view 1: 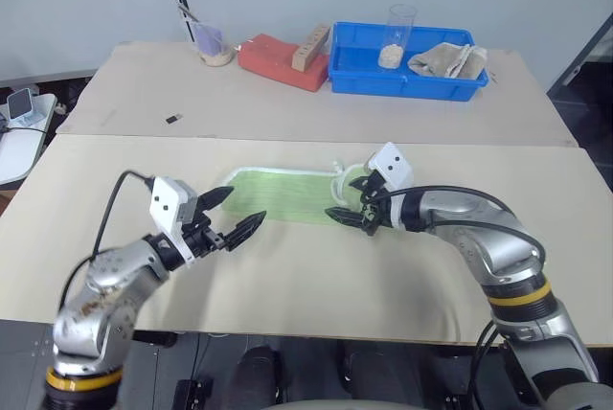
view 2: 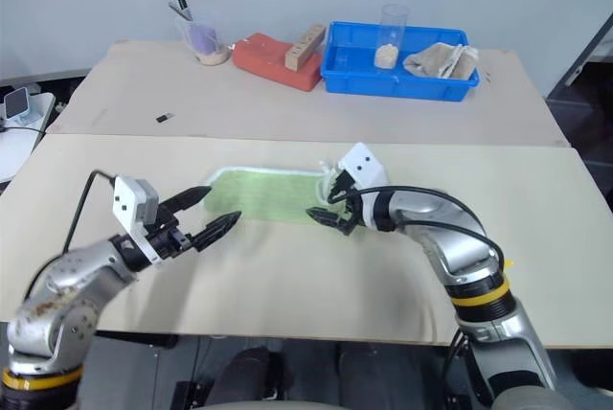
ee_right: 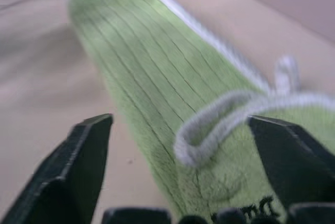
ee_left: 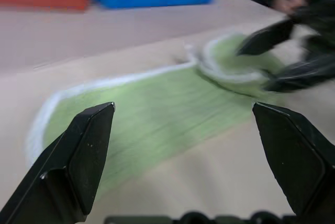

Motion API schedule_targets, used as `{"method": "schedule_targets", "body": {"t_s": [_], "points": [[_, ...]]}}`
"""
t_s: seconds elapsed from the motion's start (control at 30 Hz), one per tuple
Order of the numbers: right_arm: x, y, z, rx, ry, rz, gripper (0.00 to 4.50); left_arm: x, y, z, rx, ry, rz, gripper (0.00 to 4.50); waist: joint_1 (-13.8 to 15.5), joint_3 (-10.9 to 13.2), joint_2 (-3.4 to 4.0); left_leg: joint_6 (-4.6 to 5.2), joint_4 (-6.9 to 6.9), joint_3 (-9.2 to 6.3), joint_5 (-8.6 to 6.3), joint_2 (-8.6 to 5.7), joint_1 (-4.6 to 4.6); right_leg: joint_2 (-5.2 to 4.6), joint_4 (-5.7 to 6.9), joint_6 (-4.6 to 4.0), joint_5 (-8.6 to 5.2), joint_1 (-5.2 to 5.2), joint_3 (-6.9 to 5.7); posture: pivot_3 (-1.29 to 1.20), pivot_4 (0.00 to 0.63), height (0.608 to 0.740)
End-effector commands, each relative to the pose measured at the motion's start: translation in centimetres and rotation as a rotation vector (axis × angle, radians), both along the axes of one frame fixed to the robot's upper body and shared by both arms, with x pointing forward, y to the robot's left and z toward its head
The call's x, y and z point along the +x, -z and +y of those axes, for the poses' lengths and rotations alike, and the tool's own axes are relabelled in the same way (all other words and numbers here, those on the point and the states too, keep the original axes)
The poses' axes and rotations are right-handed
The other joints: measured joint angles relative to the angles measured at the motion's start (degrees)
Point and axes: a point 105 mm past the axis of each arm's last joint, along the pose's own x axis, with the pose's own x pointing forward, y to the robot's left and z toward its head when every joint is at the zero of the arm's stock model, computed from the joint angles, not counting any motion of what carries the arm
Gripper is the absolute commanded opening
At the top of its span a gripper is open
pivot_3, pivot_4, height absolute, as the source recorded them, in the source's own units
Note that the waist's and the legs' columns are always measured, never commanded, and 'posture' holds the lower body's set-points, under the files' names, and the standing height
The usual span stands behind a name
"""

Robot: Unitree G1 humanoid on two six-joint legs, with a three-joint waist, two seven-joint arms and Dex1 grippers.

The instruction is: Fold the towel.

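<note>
The light green towel (view 1: pixel 283 192) lies in a long narrow strip at the middle of the near table, white edging along its sides. At its right end a corner is turned back on itself, next to a small white loop (ee_right: pixel 285 72) and a dark printed mark (ee_right: pixel 256 208). My right gripper (view 1: pixel 350 204) hovers open over that right end, fingers spread wide with the cloth lying between them, gripping nothing. My left gripper (view 1: pixel 244 207) stands open just off the towel's left end, pointing along the strip toward the right gripper (ee_left: pixel 282 51).
On the far table panel stand a blue bin (view 1: pixel 364 79) holding a clear cup (view 1: pixel 400 36) and a beige cloth (view 1: pixel 448 58), a red block (view 1: pixel 278 60) and a small cup (view 1: pixel 213 44). A small dark object (view 1: pixel 173 119) lies left of centre.
</note>
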Motion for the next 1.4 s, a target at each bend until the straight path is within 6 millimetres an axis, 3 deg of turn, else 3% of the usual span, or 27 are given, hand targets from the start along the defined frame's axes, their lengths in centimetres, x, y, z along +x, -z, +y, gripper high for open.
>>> {"method": "schedule_targets", "body": {"t_s": [0.03,0.23,0.37,0.57,0.67,0.93,0.97,1.1,1.2,1.23,1.4], "points": [[-0.5,-2.7,0.7,0.008,-0.098,-0.119,4.48,-0.1,-0.2,1.2,-0.094,-0.242,0.041,4.5,0.1,0.0,-0.07,0.0,0.01,-0.02,0.0,0.0,-0.01,0.01,0.03,0.0,0.0,0.0,-0.01,0.0,0.15,0.714],[-0.8,-3.8,0.6,-0.023,-0.195,-0.156,4.48,0.4,1.7,2.4,-0.236,-0.503,0.189,4.5,0.3,0.0,-0.1,0.0,0.07,-0.09,0.0,-0.07,0.01,0.03,0.15,0.0,-0.01,0.04,-0.04,0.0,0.15,0.714],[-0.9,-4.5,0.6,-0.039,-0.247,-0.169,4.48,1.3,3.0,1.5,-0.28,-0.539,0.289,4.5,0.3,0.0,-0.11,0.0,0.06,-0.1,0.0,-0.11,0.0,0.03,0.12,-0.01,-0.01,0.04,-0.04,0.0,0.15,0.714],[-0.4,-5.7,-0.1,-0.068,-0.273,-0.204,4.48,4.3,3.8,0.2,-0.317,-0.582,0.365,4.5,0.4,0.0,-0.13,0.0,0.07,-0.16,0.0,-0.14,0.07,0.03,0.01,-0.02,-0.01,0.21,-0.09,0.0,0.15,0.714],[-0.5,-5.8,-0.6,-0.084,-0.272,-0.21,4.5,5.5,3.5,-0.7,-0.335,-0.558,0.365,3.73,0.3,0.0,-0.12,0.0,-0.01,-0.26,0.0,-0.13,0.28,0.04,-0.28,-0.02,-0.01,0.64,-0.2,0.0,0.15,0.714],[-2.5,-6.3,-1.0,-0.08,-0.349,-0.208,4.5,5.8,3.4,-1.1,-0.348,-0.53,0.376,0.23,0.3,0.0,-0.13,0.0,-0.01,-0.45,-0.01,-0.14,0.25,0.02,-0.44,-0.02,-0.01,0.75,-0.26,0.0,0.15,0.714],[-2.6,-6.4,-1.1,-0.08,-0.348,-0.208,4.5,5.9,3.3,-1.0,-0.345,-0.528,0.371,0.02,0.3,0.0,-0.13,-0.01,-0.01,-0.46,-0.01,-0.14,0.26,0.02,-0.43,-0.01,-0.01,0.76,-0.27,0.0,0.15,0.714],[-2.8,-6.5,-1.7,-0.079,-0.33,-0.21,4.5,6.4,1.5,-1.2,-0.301,-0.475,0.281,0.02,0.3,0.0,-0.13,-0.01,-0.01,-0.46,-0.01,-0.14,0.28,0.03,-0.43,0.0,-0.02,0.78,-0.28,0.0,0.15,0.714],[-3.2,-6.7,-3.3,-0.093,-0.282,-0.198,4.5,6.9,-2.4,-4.1,-0.159,-0.248,0.094,0.02,0.7,0.0,-0.16,-0.01,0.0,-0.55,0.0,-0.19,0.21,0.03,-0.43,-0.01,-0.02,0.77,-0.32,0.0,0.15,0.714],[-3.4,-6.6,-4.0,-0.105,-0.26,-0.189,4.5,6.8,-3.6,-5.9,-0.1,-0.131,0.034,0.02,0.8,0.0,-0.15,-0.02,0.01,-0.6,0.01,-0.22,0.19,0.04,-0.44,-0.02,-0.03,0.77,-0.32,0.0,0.15,0.714],[-4.7,-6.4,-7.5,-0.167,-0.135,-0.142,4.5,5.4,-5.1,-13.4,0.039,0.317,-0.073,0.02,1.2,0.0,-0.13,-0.02,0.01,-0.57,0.0,-0.41,0.2,-0.14,-0.52,0.08,-0.09,0.87,-0.23,0.0,0.15,0.714]]}}
